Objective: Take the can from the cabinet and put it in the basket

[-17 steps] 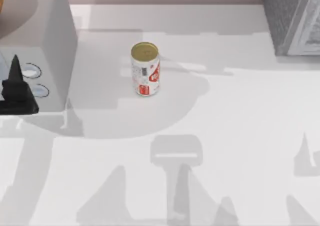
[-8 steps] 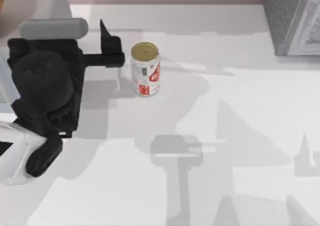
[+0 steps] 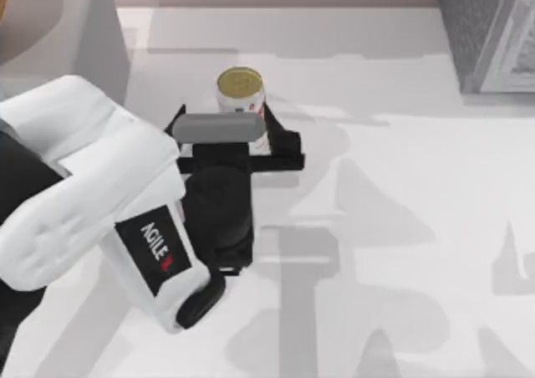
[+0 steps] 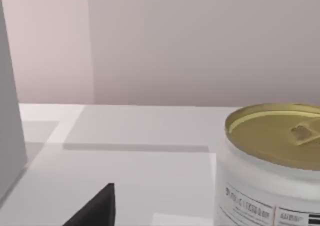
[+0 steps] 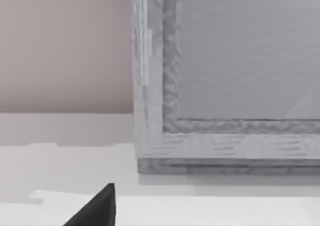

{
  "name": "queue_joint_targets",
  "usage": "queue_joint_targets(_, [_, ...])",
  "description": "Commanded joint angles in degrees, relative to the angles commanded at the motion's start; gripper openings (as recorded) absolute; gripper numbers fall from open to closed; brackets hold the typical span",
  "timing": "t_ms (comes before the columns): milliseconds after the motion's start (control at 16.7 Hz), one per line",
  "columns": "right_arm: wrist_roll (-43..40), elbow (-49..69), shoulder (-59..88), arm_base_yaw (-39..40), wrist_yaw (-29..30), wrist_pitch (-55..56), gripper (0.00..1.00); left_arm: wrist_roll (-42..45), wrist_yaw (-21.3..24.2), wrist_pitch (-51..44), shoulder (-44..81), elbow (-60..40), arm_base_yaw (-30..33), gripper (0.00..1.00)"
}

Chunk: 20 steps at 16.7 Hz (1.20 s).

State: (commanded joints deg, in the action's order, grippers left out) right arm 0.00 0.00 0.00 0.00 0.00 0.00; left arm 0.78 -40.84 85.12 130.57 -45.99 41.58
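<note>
Can [image 3: 241, 87]: stands upright on the white table [image 3: 418, 227], out in the open, nearer the far edge than the near one and a little left of the middle. It is well apart from the cabinet [image 3: 489, 35]. Gold top shows whole from above; the lower body is hidden under the left arm's gear. White wall, red label marks near the top.

Left gripper [image 3: 230, 127]: at the can, coming in from the near side. Fingers [image 3: 286, 137] spread wide, one to each side of the can's width, nothing pinched. Whether either pad touches the can wall cannot be told. From the left wrist camera the can [image 4: 272, 161] sits close and off to one side, with one dark fingertip [image 4: 95, 210] low in the picture and bare table between them.

Cabinet: dark grey and speckled, at the far right corner of the table, paler framed panel on its front.

Light grey box [image 3: 75, 27]: at the far left corner.

Right gripper [image 5: 95, 210]: hangs just in front of the cabinet [image 5: 225, 86], facing its framed panel. Whether it is spread or pressed together cannot be told.
</note>
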Motion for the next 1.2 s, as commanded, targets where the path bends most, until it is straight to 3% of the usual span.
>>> queue_joint_targets(300, [0.0,0.0,0.0,0.0,0.0,0.0,1.0,0.1,-3.4,7.0,10.8,-3.8,3.5,1.0])
queue_joint_targets(720, [0.0,0.0,0.0,0.0,0.0,0.0,1.0,0.1,-3.3,7.1,11.2,-4.0,3.3,1.0])
queue_joint_targets(1200, [0.0,0.0,0.0,0.0,0.0,0.0,1.0,-0.1,2.6,-1.5,14.3,-15.6,-2.5,1.0])
